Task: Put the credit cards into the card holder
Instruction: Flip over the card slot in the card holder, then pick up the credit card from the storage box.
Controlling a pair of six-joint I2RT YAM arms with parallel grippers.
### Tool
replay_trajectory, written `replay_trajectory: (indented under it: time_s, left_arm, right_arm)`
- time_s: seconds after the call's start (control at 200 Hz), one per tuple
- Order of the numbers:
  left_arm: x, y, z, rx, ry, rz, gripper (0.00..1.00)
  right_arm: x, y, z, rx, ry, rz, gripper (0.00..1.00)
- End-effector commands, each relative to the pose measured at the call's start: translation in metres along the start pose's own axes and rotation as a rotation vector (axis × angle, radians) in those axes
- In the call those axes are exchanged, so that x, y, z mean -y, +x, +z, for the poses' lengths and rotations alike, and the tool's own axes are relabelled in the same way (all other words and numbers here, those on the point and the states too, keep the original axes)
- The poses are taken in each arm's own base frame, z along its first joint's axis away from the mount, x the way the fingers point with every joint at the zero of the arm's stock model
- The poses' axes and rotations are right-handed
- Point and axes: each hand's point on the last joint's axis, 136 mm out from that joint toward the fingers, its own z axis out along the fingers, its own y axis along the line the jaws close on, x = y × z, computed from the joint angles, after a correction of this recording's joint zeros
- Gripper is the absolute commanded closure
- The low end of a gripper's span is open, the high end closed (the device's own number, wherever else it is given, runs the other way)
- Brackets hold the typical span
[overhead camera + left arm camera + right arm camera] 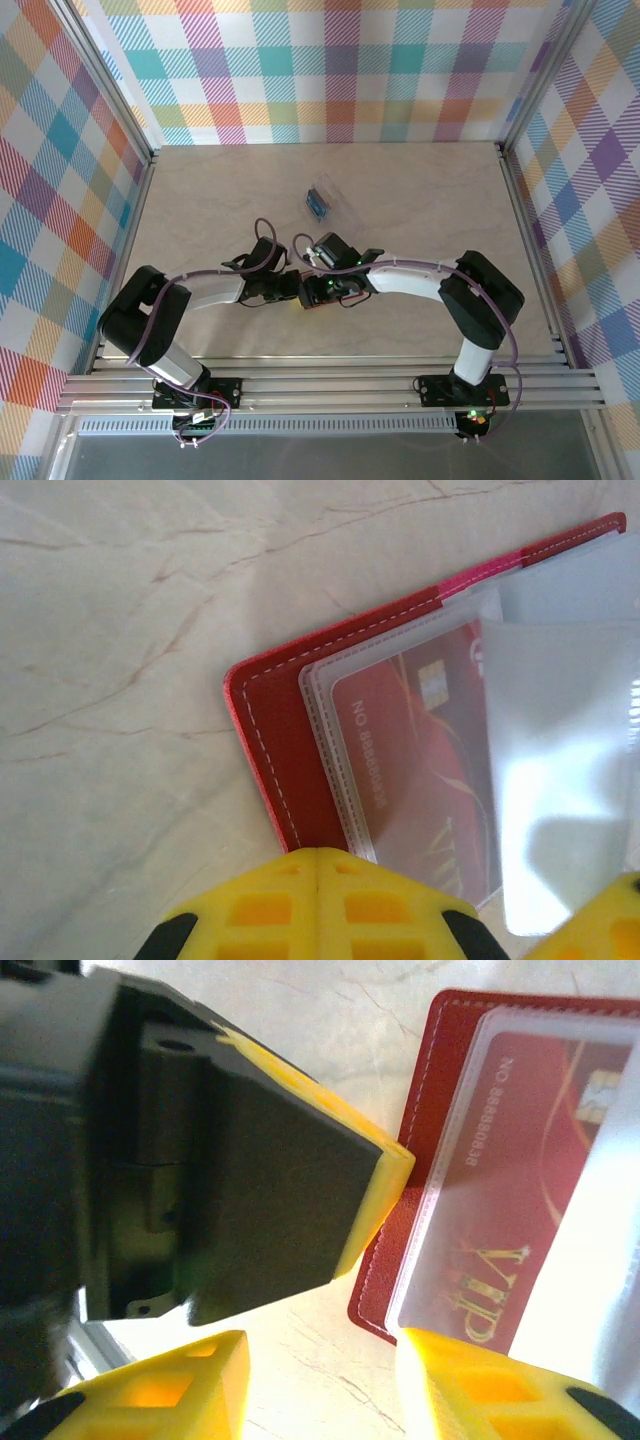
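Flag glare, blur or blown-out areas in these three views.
Left wrist: clear sleeves of the red wallet wash out white at right, though the red card's number reads fine; yellow fingers soft. Right wrist: right edge blown out, near fingers blurred. Top: even light, sharp, no glare.

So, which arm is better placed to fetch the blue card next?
Right: the right jaws stand open and empty; the left jaws are shut at the wallet's edge, probably steadying it. The blue card lies just beyond both.
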Motion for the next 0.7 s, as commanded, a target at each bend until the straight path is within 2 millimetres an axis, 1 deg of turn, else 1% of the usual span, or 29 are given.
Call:
replay_trajectory:
  time_s: [0.0,0.04,0.11,0.155,0.225,0.265,0.3,0.34,0.43,0.465,0.55,0.605,0.695]
  left_arm:
    - [-0.006,0.002,-0.005,0.003,-0.013,-0.029,1.00]
    - [-0.007,0.003,-0.004,-0.001,-0.013,-0.030,1.00]
    - [-0.007,0.003,-0.002,-0.008,-0.014,-0.034,1.00]
    - [-0.008,0.004,-0.001,-0.012,-0.017,-0.035,1.00]
    - [-0.008,0.004,0.000,-0.016,-0.018,-0.037,1.00]
    - [-0.009,0.004,0.000,-0.018,-0.018,-0.038,1.00]
    - [-0.008,0.004,0.000,-0.017,-0.017,-0.037,1.00]
    - [-0.008,0.004,0.000,-0.017,-0.018,-0.035,1.00]
    - [-0.009,0.003,0.001,-0.016,-0.024,-0.035,1.00]
    - [-0.010,0.004,0.000,-0.016,-0.025,-0.034,1.00]
    - [-0.009,0.003,0.001,-0.016,-0.022,-0.032,1.00]
    - [-0.009,0.004,0.002,-0.021,-0.019,-0.031,1.00]
    - [-0.009,0.004,0.004,-0.026,-0.018,-0.032,1.00]
  right_arm:
    - [-0.020,-0.024,-0.036,0.080,-0.058,-0.047,0.55]
    - [-0.017,-0.027,-0.045,0.107,-0.053,-0.041,0.54]
    - [-0.006,-0.032,-0.061,0.154,-0.024,-0.022,0.52]
    - [0.008,-0.032,-0.069,0.178,0.026,0.006,0.50]
    - [0.040,-0.033,-0.079,0.210,0.153,0.060,0.46]
    - [0.057,-0.031,-0.080,0.210,0.219,0.091,0.44]
    - [0.065,-0.028,-0.076,0.197,0.238,0.107,0.44]
    - [0.066,-0.026,-0.070,0.180,0.226,0.108,0.45]
    - [0.059,-0.022,-0.053,0.146,0.178,0.096,0.48]
    - [0.057,-0.021,-0.049,0.141,0.182,0.085,0.52]
    - [0.053,-0.020,-0.040,0.132,0.176,0.062,0.65]
    - [0.051,-0.020,-0.034,0.120,0.172,0.057,0.72]
    - [0.047,-0.018,-0.020,0.095,0.169,0.045,0.77]
